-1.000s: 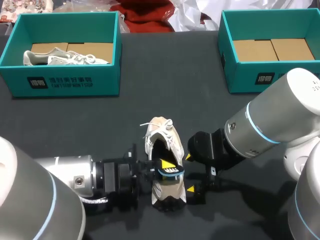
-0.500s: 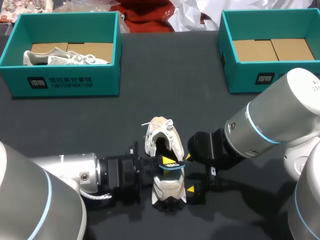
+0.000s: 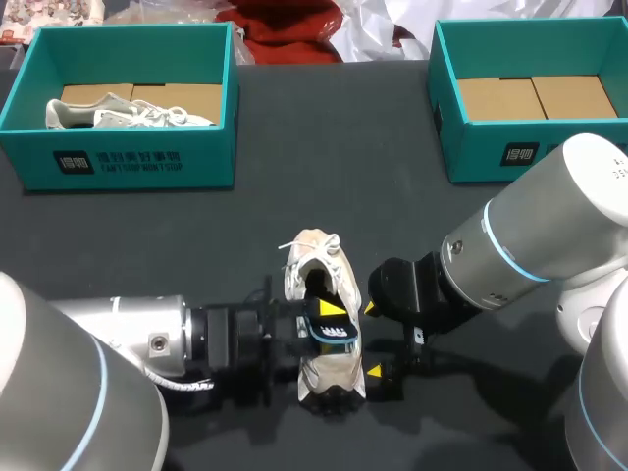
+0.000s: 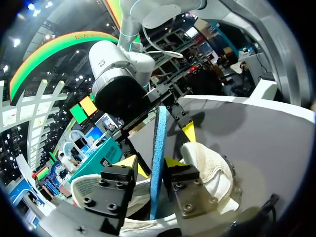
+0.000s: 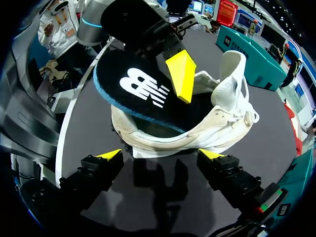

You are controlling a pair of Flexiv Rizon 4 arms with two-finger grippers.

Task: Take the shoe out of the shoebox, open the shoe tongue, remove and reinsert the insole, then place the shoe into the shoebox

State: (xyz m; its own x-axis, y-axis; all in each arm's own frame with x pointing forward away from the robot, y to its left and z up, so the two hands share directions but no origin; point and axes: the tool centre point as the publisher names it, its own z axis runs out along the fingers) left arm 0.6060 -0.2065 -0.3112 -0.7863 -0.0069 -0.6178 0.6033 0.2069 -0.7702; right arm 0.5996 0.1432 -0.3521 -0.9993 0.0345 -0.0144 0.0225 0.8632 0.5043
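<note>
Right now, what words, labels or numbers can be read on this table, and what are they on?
Left shoebox, front wall: white logo and a line of print, too small to read.
Right shoebox, front wall: white logo, too small to read.
Insole: a white emblem, no readable words.
No numbers readable.

My left arm [image 3: 128, 339] comes in low and level; the left gripper [image 3: 330, 318] seemingly pinches the insole [image 5: 143, 91]. The right gripper [image 3: 373, 340] faces it, fingers spread wide.
</note>
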